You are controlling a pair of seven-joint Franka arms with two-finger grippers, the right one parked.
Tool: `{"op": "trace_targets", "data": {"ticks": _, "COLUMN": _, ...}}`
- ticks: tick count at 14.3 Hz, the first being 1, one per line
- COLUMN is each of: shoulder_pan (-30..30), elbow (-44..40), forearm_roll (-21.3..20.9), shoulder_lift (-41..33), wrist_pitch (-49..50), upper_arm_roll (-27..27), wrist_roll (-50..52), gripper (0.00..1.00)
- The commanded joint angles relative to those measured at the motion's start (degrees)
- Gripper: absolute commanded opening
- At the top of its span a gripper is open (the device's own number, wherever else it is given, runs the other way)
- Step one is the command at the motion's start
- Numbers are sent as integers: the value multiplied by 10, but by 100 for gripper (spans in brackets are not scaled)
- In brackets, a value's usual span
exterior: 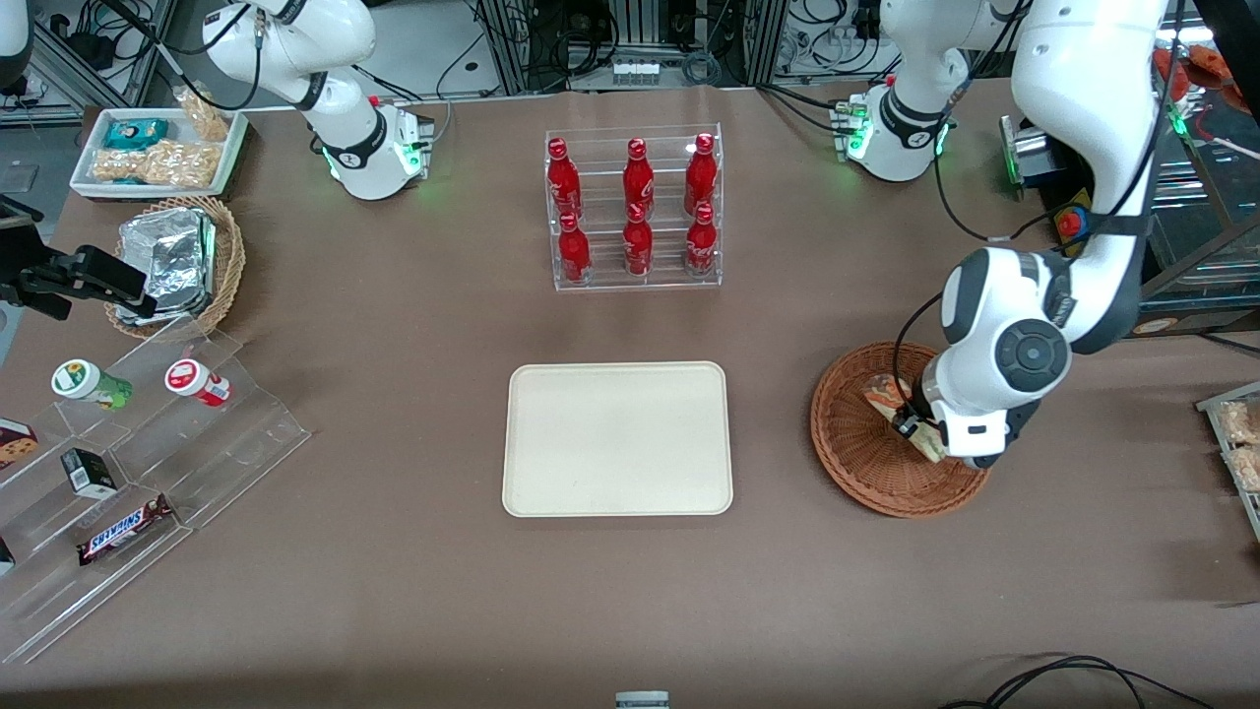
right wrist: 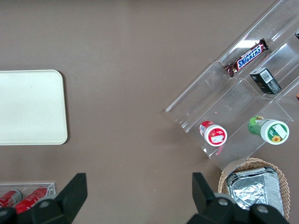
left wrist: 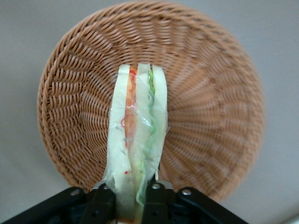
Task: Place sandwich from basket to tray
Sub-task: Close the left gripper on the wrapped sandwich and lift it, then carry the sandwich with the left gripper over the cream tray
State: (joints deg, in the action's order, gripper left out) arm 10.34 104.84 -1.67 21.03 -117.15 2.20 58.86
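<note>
The gripper (left wrist: 133, 196) is hanging over the round woven basket (exterior: 851, 443), toward the working arm's end of the bench (exterior: 394, 571), and its jaws are clenched on the sandwich (left wrist: 136, 140). In the wrist view the two black fingers (left wrist: 103, 201) are pressing against the outer bread faces at one end of the wedge, with the rest of the sandwich reaching out over the basket's weave. Whether the sandwich is touching the basket floor or is just clear of it cannot be told; in the front view it is showing only partly, tucked under the arm's wrist above the basket.

The sandwich is looking light and soft: pale bread slices with orange-red and green filling between them, all inside a thin clear wrap that is wrinkling and catching the light. Bread like this is likely to squash under a hard squeeze, and the film is probably slippery, so a moderate pinch across the flat bread faces seems the sound way to hold it, as the jaws are doing now. Holding near one end means the free end may droop or swing during travel, and the layers may slide against one another.

The cream tray (exterior: 617, 438) is lying flat on the bench, beside the basket toward the parked arm's end, with nothing on it. The job is looking to be at the lifting stage, with the carry across and the set-down not yet done.
</note>
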Motion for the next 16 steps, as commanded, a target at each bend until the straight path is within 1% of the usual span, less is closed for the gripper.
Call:
{"op": "trace_targets", "data": {"ticks": 1, "shoulder_pan": 51, "elbow": -29, "forearm_roll": -4, "shoulder_lift": 4, "wrist_pitch": 20, "upper_arm_roll": -2, "wrist_roll": -2, "gripper": 3}}
{"op": "trace_targets", "data": {"ticks": 3, "shoulder_pan": 88, "elbow": -51, "forearm_roll": -2, "shoulder_lift": 32, "wrist_pitch": -5, "upper_arm_roll": 9, "wrist_roll": -4, "gripper": 2}}
{"op": "trace_targets", "data": {"ticks": 6, "shoulder_pan": 131, "elbow": -158, "forearm_roll": 2, "shoulder_lift": 107, "wrist_pitch": -13, "upper_arm_roll": 29, "wrist_roll": -83, "gripper": 5}}
{"op": "trace_targets", "data": {"ticks": 8, "shoulder_pan": 148, "elbow": -218, "forearm_roll": -2, "shoulder_lift": 150, "wrist_pitch": -16, "upper_arm_roll": 59, "wrist_roll": -88, "gripper": 4}}
{"op": "trace_targets", "data": {"ticks": 9, "shoulder_pan": 163, "elbow": -226, "forearm_roll": -3, "shoulder_lift": 162, "wrist_pitch": -19, "upper_arm_roll": 71, "wrist_roll": -88, "gripper": 2}}
{"op": "trace_targets", "data": {"ticks": 11, "shoulder_pan": 207, "elbow": -250, "forearm_roll": -5, "shoulder_lift": 189, "wrist_pitch": -76, "upper_arm_roll": 73, "wrist_roll": -89, "gripper": 1}}
{"op": "trace_targets", "data": {"ticks": 13, "shoulder_pan": 236, "elbow": -290, "forearm_roll": -5, "shoulder_lift": 226, "wrist_pitch": -85, "upper_arm_roll": 72, "wrist_roll": -88, "gripper": 1}}
{"op": "trace_targets", "data": {"ticks": 15, "shoulder_pan": 252, "elbow": -332, "forearm_roll": -8, "shoulder_lift": 261, "wrist_pitch": -84, "upper_arm_roll": 71, "wrist_roll": -89, "gripper": 1}}
{"op": "trace_targets", "data": {"ticks": 16, "shoulder_pan": 259, "elbow": -342, "forearm_roll": -30, "shoulder_lift": 270, "wrist_pitch": -84, "upper_arm_roll": 71, "wrist_roll": -91, "gripper": 1}}
